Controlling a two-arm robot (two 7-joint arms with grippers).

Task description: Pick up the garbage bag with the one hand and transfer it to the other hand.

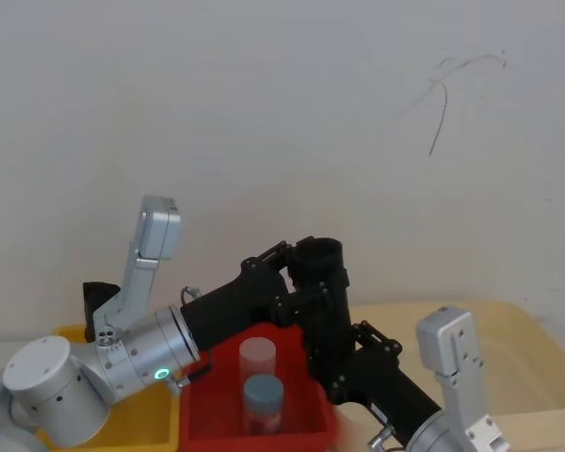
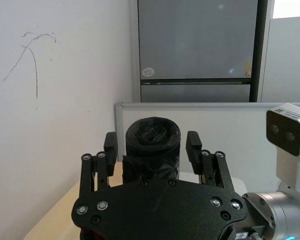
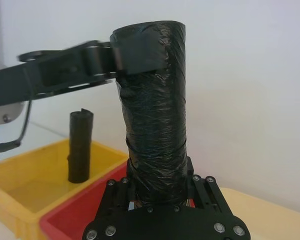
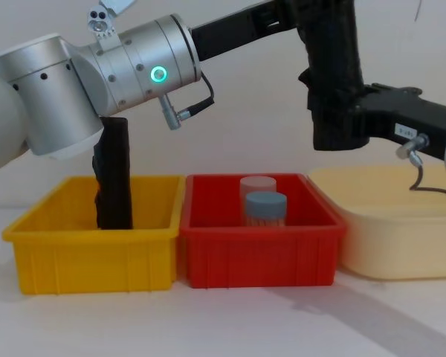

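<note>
The garbage bag [image 3: 155,125], a black crinkled roll, stands upright in the air above the red bin [image 4: 260,260]. My right gripper [image 3: 160,172] is shut on its lower end; in the chest view it [image 4: 342,111] reaches in from the right. My left gripper [image 2: 151,142] sits at the roll's top, with its fingers [image 2: 111,145] straddling the bag [image 2: 153,145] and a small gap showing on each side, so it is open. In the head view both arms meet at the bag [image 1: 322,282] above the bins.
A second black roll [image 4: 114,175] stands in the yellow bin [image 4: 97,256] on the left. The red bin holds a blue-lidded jar [image 4: 265,208] and a clear jar [image 4: 257,184]. A cream bin [image 4: 401,223] sits on the right. A wall is close behind.
</note>
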